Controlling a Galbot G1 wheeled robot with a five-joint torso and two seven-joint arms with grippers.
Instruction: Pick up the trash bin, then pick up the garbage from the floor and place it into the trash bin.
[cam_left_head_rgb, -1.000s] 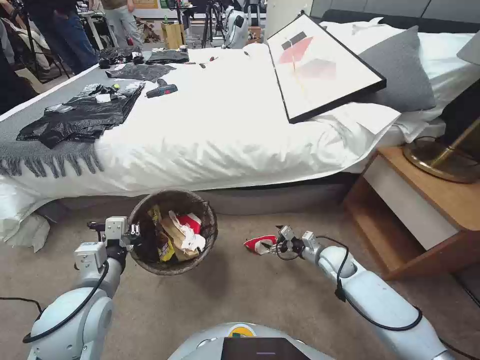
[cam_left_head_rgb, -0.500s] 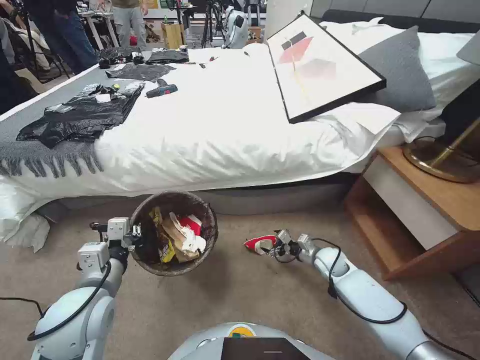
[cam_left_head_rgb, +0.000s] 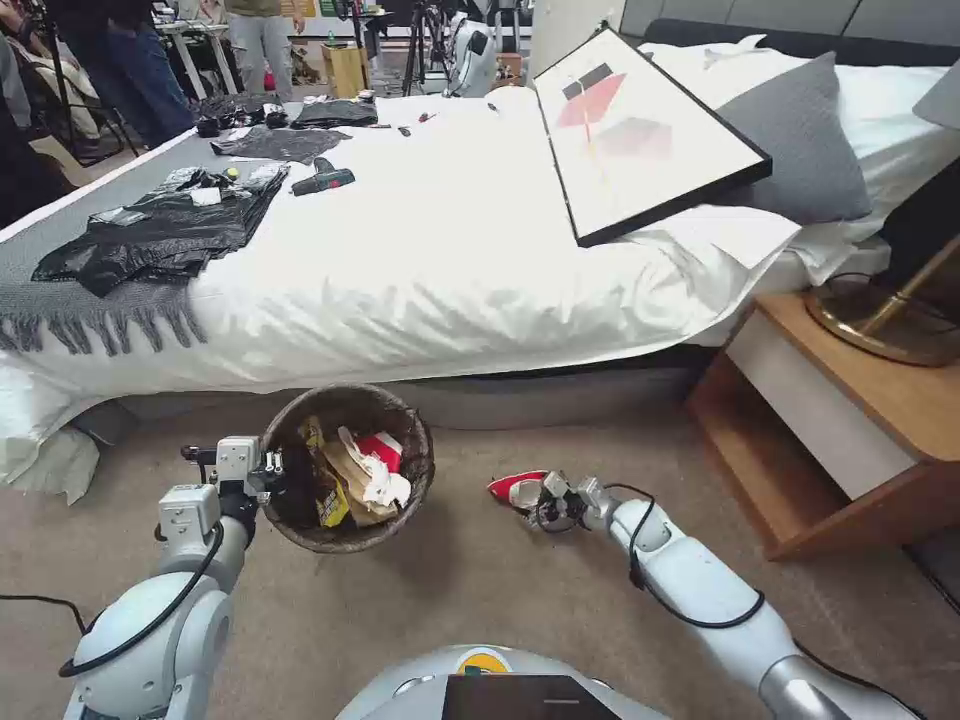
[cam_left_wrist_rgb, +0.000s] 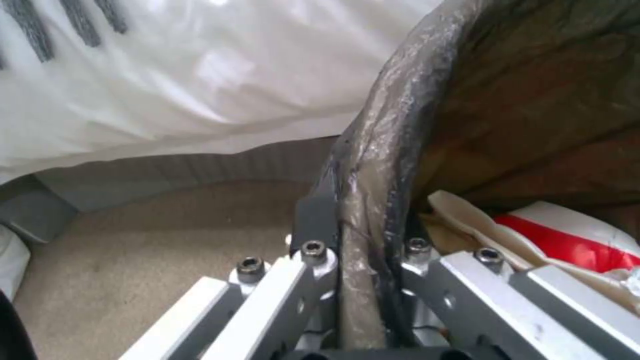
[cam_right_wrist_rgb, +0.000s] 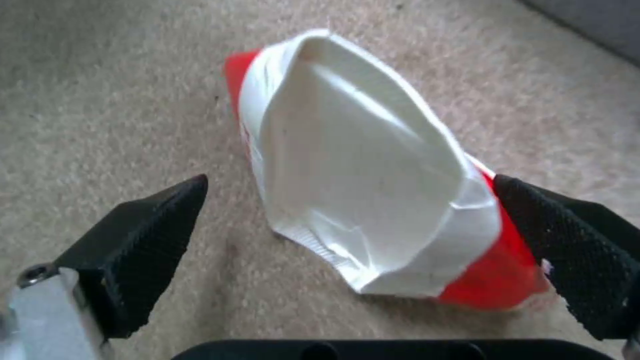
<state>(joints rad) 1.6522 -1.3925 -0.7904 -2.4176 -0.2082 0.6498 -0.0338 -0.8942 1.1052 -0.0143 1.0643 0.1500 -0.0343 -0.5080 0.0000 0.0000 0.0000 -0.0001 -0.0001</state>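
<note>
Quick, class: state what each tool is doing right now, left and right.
Left tool: shut on the trash bin rim.
Right tool: open, fingers either side of the crushed red-and-white cup on the carpet.

Clamping the bag-covered rim of the trash bin (cam_left_wrist_rgb: 373, 165) between the closed fingers (cam_left_wrist_rgb: 313, 225) of the left gripper (cam_left_wrist_rgb: 363, 250). Showing a crushed red-and-white cup (cam_left_wrist_rgb: 567, 240) lying inside the bin, with carpet (cam_left_wrist_rgb: 153, 235) and white bedsheet (cam_left_wrist_rgb: 200, 75) lying beyond.

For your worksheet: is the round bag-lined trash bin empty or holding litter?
Holding litter: round bag-lined trash bin contains yellow wrappers, white tissue.
</note>
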